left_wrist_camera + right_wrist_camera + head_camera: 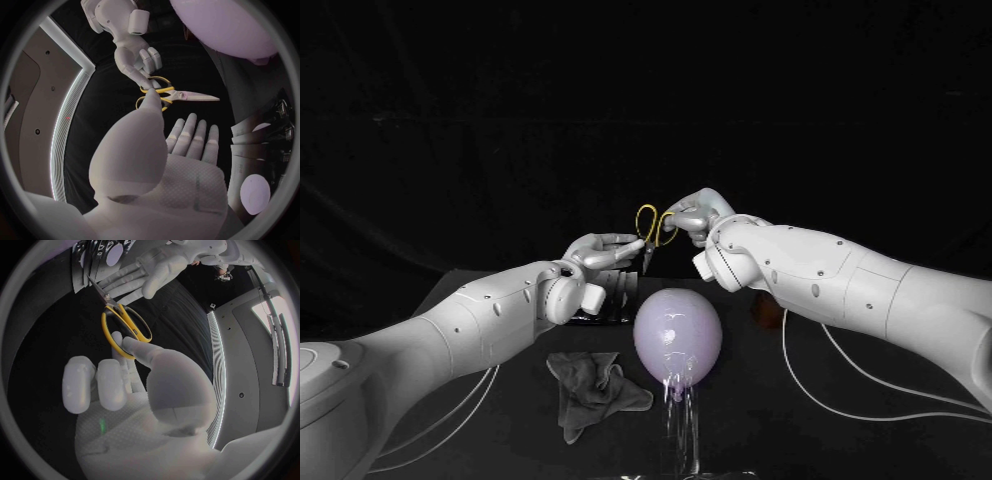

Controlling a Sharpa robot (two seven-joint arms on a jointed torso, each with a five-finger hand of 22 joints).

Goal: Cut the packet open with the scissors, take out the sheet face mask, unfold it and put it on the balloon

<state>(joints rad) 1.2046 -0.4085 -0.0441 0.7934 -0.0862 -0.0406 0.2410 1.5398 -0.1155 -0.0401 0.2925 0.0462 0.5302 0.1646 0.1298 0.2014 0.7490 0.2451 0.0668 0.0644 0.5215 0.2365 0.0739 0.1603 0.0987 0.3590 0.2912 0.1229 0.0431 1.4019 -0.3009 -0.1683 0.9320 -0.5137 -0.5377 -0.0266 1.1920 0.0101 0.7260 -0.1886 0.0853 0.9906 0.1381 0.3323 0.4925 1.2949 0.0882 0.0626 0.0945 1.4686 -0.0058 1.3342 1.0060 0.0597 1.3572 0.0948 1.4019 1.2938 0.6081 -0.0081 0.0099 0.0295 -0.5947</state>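
Scissors [178, 95] look stiff, light, sharp-tipped. Right hand [697, 215] grips one of the 2 yellow loops, the safest hold. Left hand [600, 250] is spread, seemingly holding nothing, just beside the blades.

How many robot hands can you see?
2. The left hand is raised beside the scissors. The right hand holds one of their yellow handles. None seems hidden.

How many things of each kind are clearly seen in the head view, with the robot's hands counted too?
Silver robot hands: 2, the left hand and the right hand
Yellow-handled metal scissors: 1
Pale lilac oval balloon: 1
Clear balloon stand: 1
Crumpled grey cloth: 1
Total: 6
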